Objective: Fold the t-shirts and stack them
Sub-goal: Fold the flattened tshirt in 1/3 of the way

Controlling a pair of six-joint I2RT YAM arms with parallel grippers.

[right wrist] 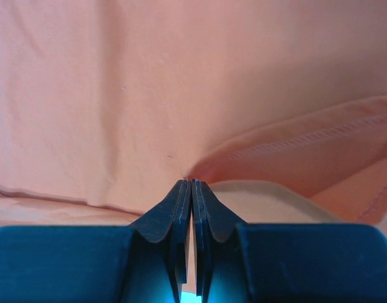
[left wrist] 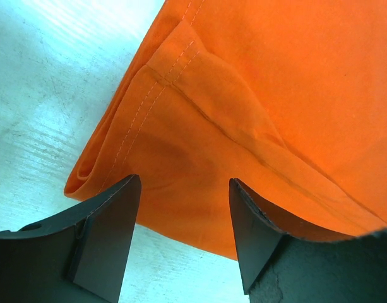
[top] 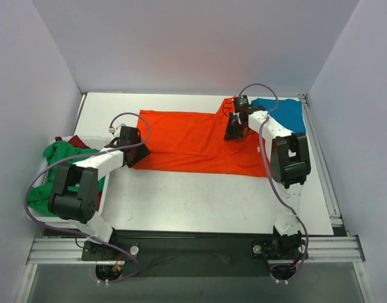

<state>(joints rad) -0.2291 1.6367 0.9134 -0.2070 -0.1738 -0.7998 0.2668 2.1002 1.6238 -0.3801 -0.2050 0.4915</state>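
Orange-red t-shirt (top: 193, 142) spread flat, left gripper (left wrist: 184, 189) wide open, holding nothing, folded hem corner just ahead, right gripper (right wrist: 192, 184) pinched tight on its cloth, teal t-shirt (top: 285, 113) just right of it

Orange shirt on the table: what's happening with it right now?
Both arms are on the orange-red t-shirt, spread flat across the table. The right gripper is shut, pinching cloth at the shirt's right end. The left gripper is open at the folded left edge, not yet gripping. A teal t-shirt lies at the far right; a green t-shirt and a dark red t-shirt sit bunched at the left.
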